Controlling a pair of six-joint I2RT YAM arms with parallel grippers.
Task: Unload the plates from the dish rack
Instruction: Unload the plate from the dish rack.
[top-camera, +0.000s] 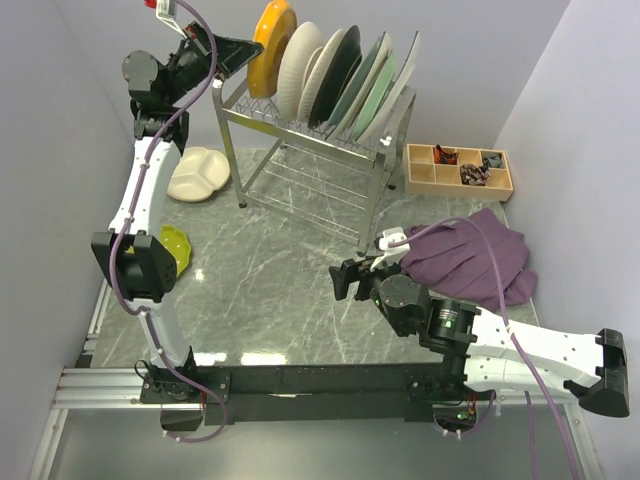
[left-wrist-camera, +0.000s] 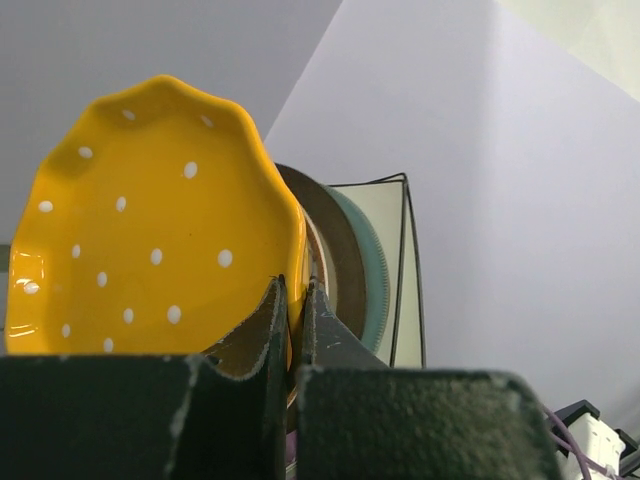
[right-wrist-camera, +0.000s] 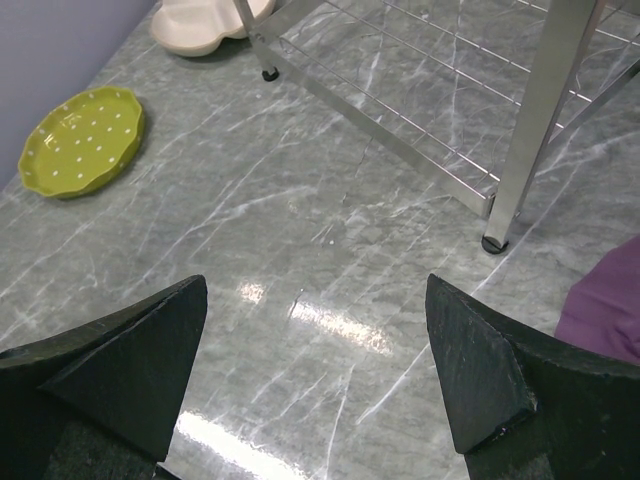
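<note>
orange dotted plate (left-wrist-camera: 150, 230) upright at left end of row on dish rack (top-camera: 300, 150) | left gripper (left-wrist-camera: 295, 300) pinched on its rim | right gripper (right-wrist-camera: 315, 370) spread wide, empty, low over table | grey marble table (top-camera: 280, 290) | pale lilac walls (top-camera: 60, 120)

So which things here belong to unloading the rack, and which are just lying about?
Job: dish rack; orange-yellow dotted plate, pinched by the left gripper; other plates upright in the rack; cream divided plate and green dotted plate, down on the table.
Lying about: wooden compartment tray; purple cloth; the open right gripper, holding nothing.
</note>
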